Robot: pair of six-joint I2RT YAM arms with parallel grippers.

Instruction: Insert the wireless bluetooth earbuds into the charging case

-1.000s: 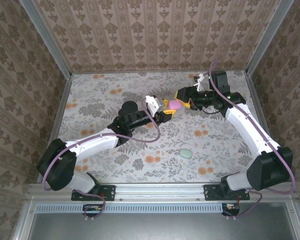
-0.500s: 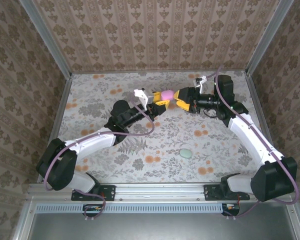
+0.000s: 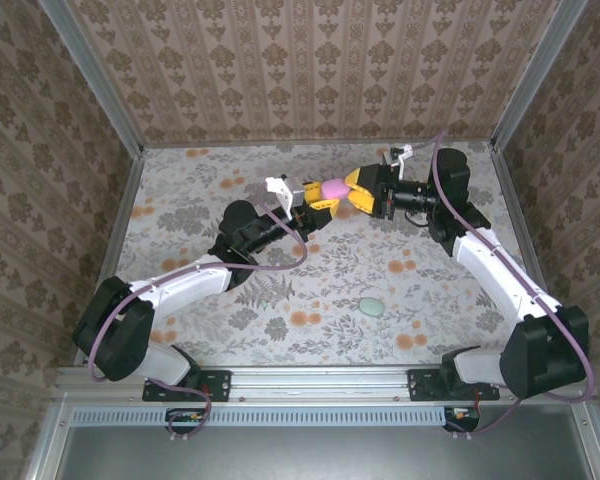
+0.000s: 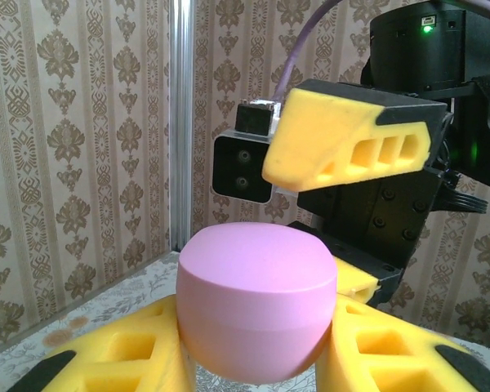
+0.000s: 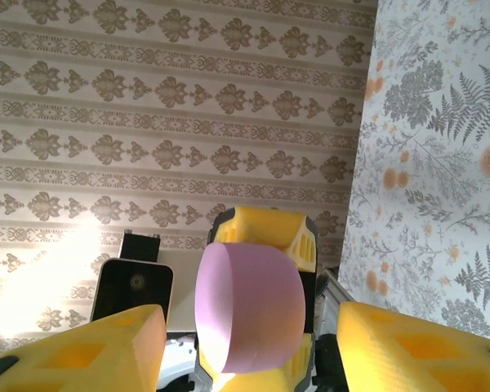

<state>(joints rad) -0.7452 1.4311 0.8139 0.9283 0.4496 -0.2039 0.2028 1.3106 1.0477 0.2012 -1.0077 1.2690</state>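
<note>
Over the floral-printed desk (image 3: 190, 200), the left gripper (image 3: 325, 197) clamps a closed pink pebble-shaped plastic case (image 3: 334, 188) in its jaws; the right gripper (image 3: 356, 192) has its jaws partly open just beside it.

Pink charging case (image 3: 334, 189) was plain lilac-pink. Second case (image 3: 371, 304) was pale mint green. Left end effector (image 3: 327, 197) and right end effector (image 3: 350, 193) had yellow fingers with black bases. Left arm (image 3: 180, 285) and right arm (image 3: 495, 265) were white and black, cables (image 3: 290, 265) purple. Table (image 3: 180, 200) was a grey floral print with ferns and orange blooms. Walls (image 3: 310, 70) were tan-brown damask in vertical stripes. LED (image 4: 427, 28) was green.
</note>
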